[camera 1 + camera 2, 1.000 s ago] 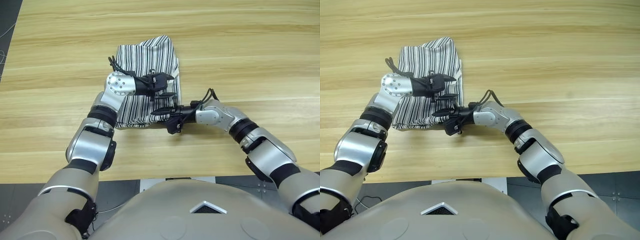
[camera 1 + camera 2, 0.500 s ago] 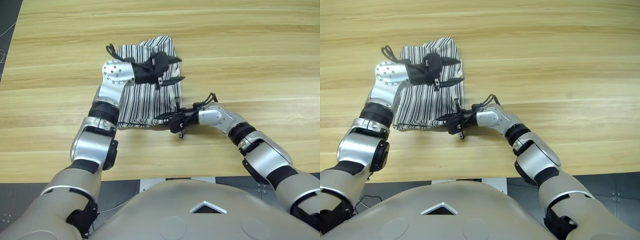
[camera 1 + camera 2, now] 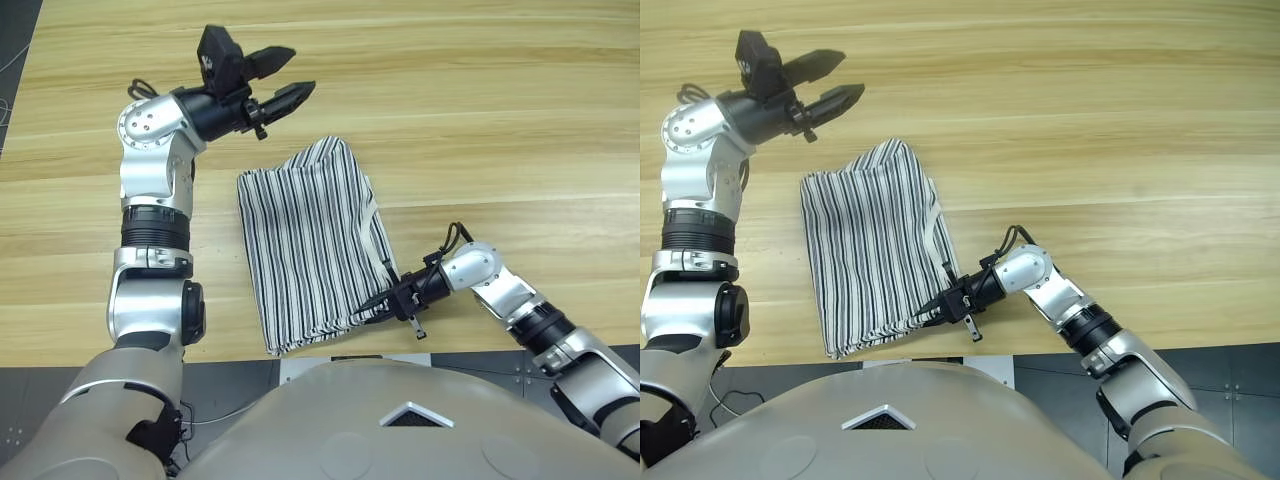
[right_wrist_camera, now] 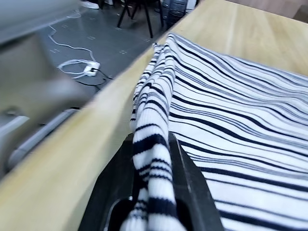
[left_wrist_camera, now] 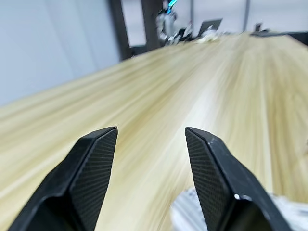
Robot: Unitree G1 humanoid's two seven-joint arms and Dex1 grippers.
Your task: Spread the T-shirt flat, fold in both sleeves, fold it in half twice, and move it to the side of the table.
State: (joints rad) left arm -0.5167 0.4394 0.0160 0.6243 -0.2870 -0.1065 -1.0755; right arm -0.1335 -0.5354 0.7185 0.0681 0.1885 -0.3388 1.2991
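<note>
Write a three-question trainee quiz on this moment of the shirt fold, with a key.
1. True or false: the left end effector is shut on the T-shirt.
2. Which part of the folded T-shirt does the right end effector grip? A. its far edge; B. its near right corner; C. its middle.
3. Short answer: how many end effectors touch the T-shirt?

Key: 1 false, it is open and raised over the wood beyond the shirt. 2 B. 3 one, the right.
</note>
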